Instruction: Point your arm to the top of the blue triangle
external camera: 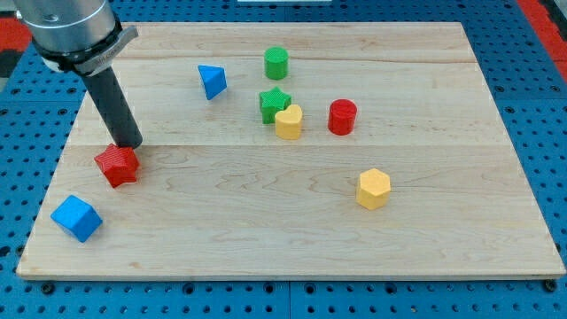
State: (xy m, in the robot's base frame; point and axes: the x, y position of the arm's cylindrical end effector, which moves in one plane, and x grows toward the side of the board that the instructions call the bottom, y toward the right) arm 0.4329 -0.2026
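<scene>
The blue triangle (pixel 212 81) lies on the wooden board (pixel 292 221) in the upper left part of the view. My tip (pixel 129 144) is at the left of the board, well below and left of the blue triangle. It rests just above the red star-shaped block (pixel 118 165), touching or nearly touching its top edge. The dark rod rises up and left toward the arm's grey body (pixel 71 31).
A blue cube (pixel 75 218) sits near the bottom left corner. A green cylinder (pixel 276 63), green star (pixel 274 104), yellow heart (pixel 288 121) and red cylinder (pixel 342 116) cluster at the upper middle. A yellow hexagon (pixel 373 188) lies to the lower right.
</scene>
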